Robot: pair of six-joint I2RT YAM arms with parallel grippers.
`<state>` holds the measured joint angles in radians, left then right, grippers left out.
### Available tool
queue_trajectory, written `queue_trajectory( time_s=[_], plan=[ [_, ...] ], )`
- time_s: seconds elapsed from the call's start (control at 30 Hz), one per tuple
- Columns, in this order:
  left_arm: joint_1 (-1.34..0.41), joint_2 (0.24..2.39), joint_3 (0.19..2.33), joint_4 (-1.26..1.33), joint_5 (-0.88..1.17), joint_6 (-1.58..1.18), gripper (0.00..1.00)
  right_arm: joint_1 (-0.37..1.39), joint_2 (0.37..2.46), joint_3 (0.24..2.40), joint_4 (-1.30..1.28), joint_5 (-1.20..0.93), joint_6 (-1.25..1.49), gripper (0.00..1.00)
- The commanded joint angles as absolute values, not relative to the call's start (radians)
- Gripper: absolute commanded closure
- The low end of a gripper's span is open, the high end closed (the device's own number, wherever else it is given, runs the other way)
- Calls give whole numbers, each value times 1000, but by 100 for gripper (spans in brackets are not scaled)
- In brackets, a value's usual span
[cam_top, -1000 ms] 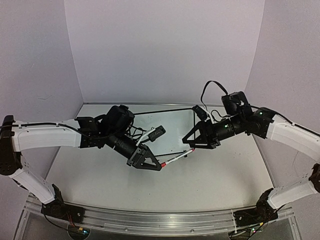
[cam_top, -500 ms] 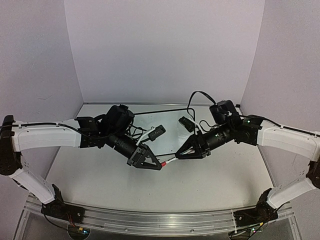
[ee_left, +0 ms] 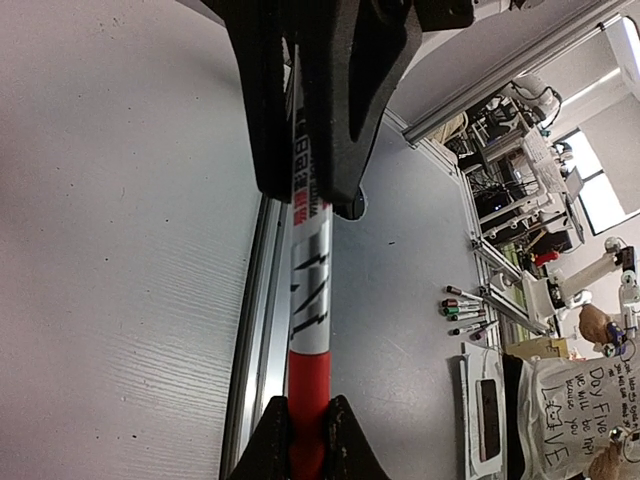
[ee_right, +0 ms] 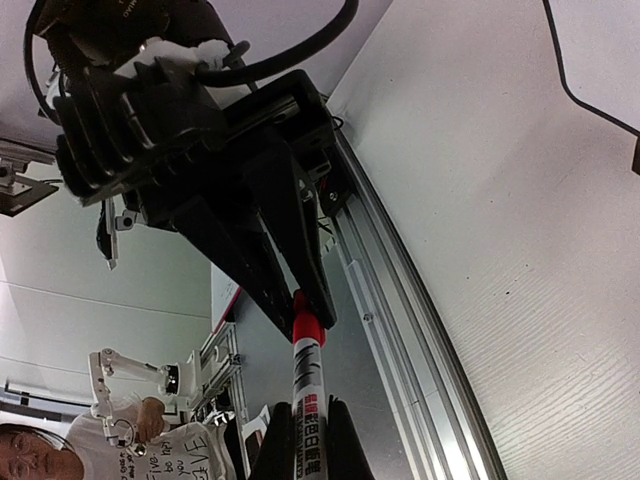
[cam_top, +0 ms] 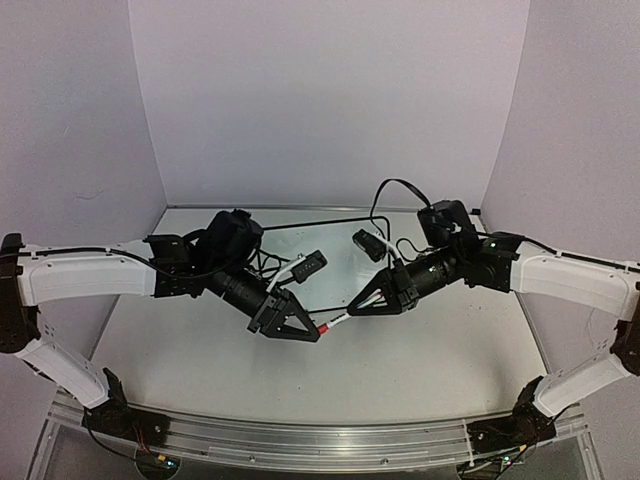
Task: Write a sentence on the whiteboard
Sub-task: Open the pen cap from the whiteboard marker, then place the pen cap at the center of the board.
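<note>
A slim marker (cam_top: 338, 320) with a white barrel and a red cap hangs above the table's middle, held between both arms. My left gripper (cam_top: 318, 331) is shut on the red cap (ee_left: 309, 390). My right gripper (cam_top: 353, 311) is shut on the printed white barrel (ee_right: 307, 370). In the left wrist view my own jaws pinch the cap at the bottom edge, and the right gripper (ee_left: 305, 195) clamps the barrel above. The whiteboard (cam_top: 340, 245) lies flat at the back of the table behind both grippers, partly hidden by them. No sentence shows on its visible surface.
Black cables (cam_top: 385, 195) loop over the right wrist and trail across the board. An aluminium rail (cam_top: 300, 440) runs along the table's near edge. Purple walls (cam_top: 320, 100) close in the back and sides. Several spare markers (ee_left: 465, 310) lie on a grey tabletop beyond the rail.
The right arm swung left and down to the marker, and its jaws closed on the barrel. The left gripper stayed nearly in place, shut on the cap.
</note>
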<state>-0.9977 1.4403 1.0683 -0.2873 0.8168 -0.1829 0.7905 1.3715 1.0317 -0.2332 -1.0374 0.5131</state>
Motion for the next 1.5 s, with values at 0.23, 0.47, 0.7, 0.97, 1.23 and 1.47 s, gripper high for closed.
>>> queue_trajectory(
  time_s=[0.23, 0.47, 0.7, 0.97, 1.23, 1.47],
  plan=[
    [-994, 1340, 1038, -257, 814, -160, 100, 690, 1258, 977, -210, -1147, 469, 100],
    [-993, 1334, 1036, -272, 803, -148, 100, 649, 1222, 985, -248, -1153, 455, 100],
    [-992, 1320, 1035, -307, 790, -133, 100, 616, 1216, 1018, -377, -1142, 376, 100],
    [-975, 1184, 933, -329, 512, -220, 100, 577, 1156, 1057, -497, -964, 347, 100],
    [-1005, 1187, 760, -261, 105, -443, 100, 577, 1047, 1043, -493, -525, 470, 100],
    [-1076, 1337, 761, -230, -84, -515, 100, 578, 988, 992, -455, -393, 513, 100]
  ],
)
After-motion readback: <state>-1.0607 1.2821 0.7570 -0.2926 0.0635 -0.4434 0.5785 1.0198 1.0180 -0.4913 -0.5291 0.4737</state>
